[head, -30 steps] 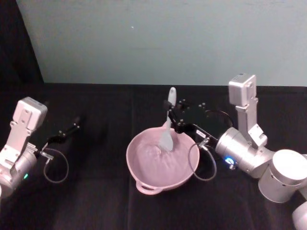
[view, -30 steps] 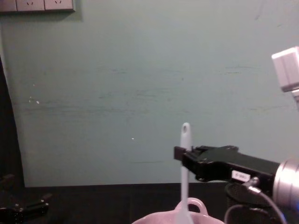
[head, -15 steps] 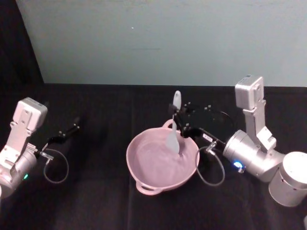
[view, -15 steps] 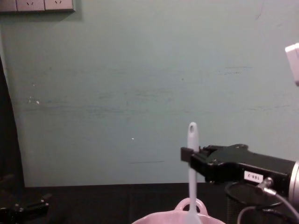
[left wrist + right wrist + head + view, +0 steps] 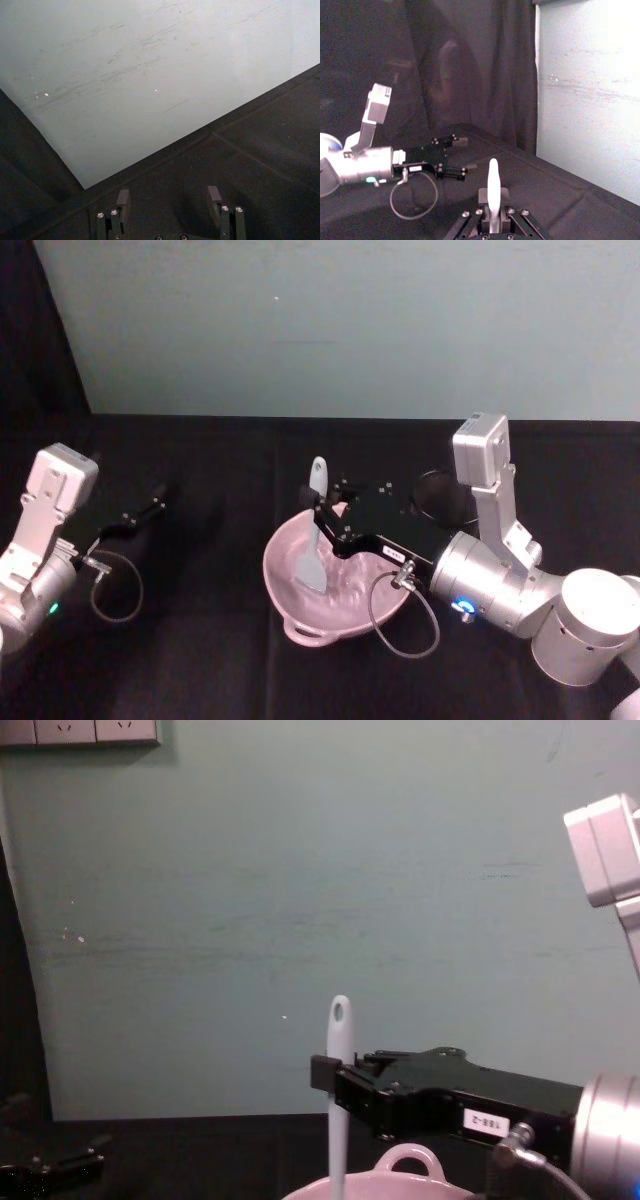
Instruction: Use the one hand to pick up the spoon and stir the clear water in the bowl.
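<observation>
Since the task calls for one arm alone, the black worktop [image 5: 200, 640] carries a single work area, with the pink bowl [image 5: 285, 600] at its centre, within reach of the right arm. The right gripper [image 5: 322, 508] reaches in level above the bowl, its fingers pinching the spoon handle above its middle so that the blade hangs free below. The left gripper [image 5: 155, 502] rests parked well apart on the left, its fingers spread and empty. The spoon [image 5: 316, 540] stands nearly upright, blade down inside the bowl's left half. Stirring appears to be under way. The upright hold should let the blade sweep without levering against the wall.
</observation>
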`<state>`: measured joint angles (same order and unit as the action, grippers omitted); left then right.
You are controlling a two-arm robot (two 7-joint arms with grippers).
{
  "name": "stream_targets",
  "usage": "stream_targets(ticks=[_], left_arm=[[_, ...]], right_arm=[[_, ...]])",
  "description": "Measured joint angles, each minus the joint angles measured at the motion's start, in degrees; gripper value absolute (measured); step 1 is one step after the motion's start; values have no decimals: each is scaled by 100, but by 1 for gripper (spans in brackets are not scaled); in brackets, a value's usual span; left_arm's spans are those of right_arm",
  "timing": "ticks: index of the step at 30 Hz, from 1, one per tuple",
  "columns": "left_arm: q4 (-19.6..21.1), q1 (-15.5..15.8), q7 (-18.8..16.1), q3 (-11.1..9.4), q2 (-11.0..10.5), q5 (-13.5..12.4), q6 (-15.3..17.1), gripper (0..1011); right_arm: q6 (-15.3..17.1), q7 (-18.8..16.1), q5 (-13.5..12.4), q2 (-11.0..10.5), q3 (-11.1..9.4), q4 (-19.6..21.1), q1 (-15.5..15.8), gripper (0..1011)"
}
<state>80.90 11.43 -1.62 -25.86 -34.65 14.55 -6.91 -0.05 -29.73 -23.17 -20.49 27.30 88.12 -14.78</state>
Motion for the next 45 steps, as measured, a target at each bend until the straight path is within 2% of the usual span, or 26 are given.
stream_targets(ticks=[7,10,13,17,19,28,36,45], left_arm=[[0,0,0,0,0,0,0,1005],[0,0,0,0,0,0,0,1005],[0,0,0,0,0,0,0,1005],[0,0,0,0,0,0,0,1005],[0,0,0,0,0,0,0,1005],[0,0,0,0,0,0,0,1005],[0,0,0,0,0,0,0,1005],[0,0,0,0,0,0,0,1005]], right_arm=[[-125,-15,-175,190,57,-338,-196,112],[-230,-11,-332,326,9,-629,-311,112],[-290,32,-363,376,-30,-761,-352,112],[-392,264,-235,382,-89,-834,-376,112],[-430,416,-83,336,-127,-806,-357,112],[-445,751,386,87,-312,-431,-130,112],[-331,711,657,-21,-294,-114,25,112],[-223,402,718,32,-46,152,130,112]])
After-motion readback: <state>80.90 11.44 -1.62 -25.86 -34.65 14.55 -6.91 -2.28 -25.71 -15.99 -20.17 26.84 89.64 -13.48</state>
